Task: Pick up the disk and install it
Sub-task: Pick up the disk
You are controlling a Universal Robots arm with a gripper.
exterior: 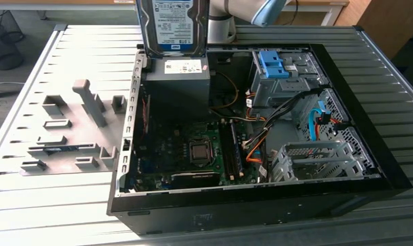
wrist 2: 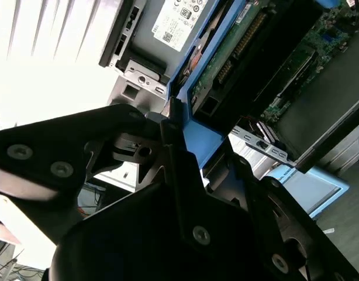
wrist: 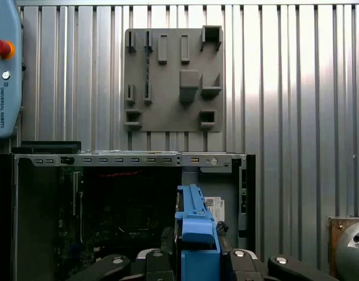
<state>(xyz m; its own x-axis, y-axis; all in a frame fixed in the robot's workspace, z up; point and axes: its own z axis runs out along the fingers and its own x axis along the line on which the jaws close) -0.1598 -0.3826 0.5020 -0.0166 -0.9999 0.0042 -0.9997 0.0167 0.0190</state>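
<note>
On the slatted metal table the computer case lies open. My gripper pinches the disk by its blue rail, holding it upright so it hangs clear above the case corner with the power supply.

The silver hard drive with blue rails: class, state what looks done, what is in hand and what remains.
Done: the silver hard drive with blue rails is lifted, upright above the open black computer case. In hand: the black gripper clamps its blue rail. Left: it is not yet seated inside the case.
</note>
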